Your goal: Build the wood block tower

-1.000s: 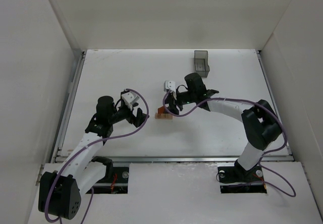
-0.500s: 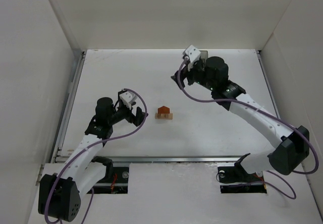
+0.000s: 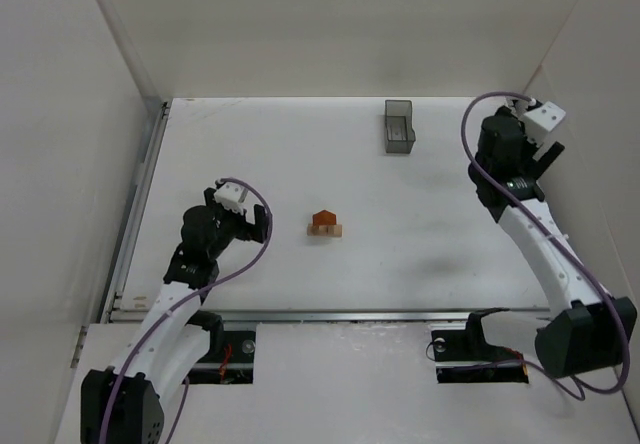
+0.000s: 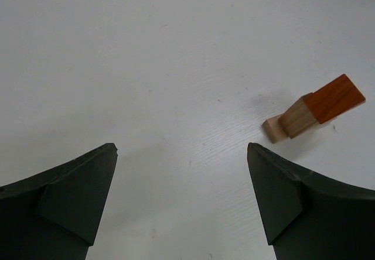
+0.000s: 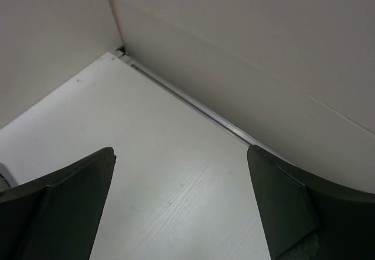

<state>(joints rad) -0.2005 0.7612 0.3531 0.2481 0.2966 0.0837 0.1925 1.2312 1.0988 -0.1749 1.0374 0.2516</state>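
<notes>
Left wrist view shows the left tool [image 4: 181,149] with its two dark fingers spread wide apart, and only bare white worktop [image 4: 146,55] lies between them, so this tool is open and grips nothing. The wood block tower [image 4: 310,110] stands ahead of this tool and off to the side of its right finger, near it but not touching. The tower has an orange roof-shaped piece [image 4: 334,98] sitting on top of pale tan blocks [image 4: 296,117], and one tan block sticks out a little at the bottom on the side toward the tool. In the top external view the tower is alone near the middle of the worktop, just to the right of the left tool, with a clear gap between them. The right tool [image 5: 180,150] is well apart from the tower, close to the right wall [image 5: 263,55]. Its fingers also stand wide apart with nothing between them, so it is open too, and its camera looks at a corner where the worktop meets the walls. A dark grey bin [image 3: 400,126] stands on the far part of the worktop, between the tower and the right tool, touching neither of them.
</notes>
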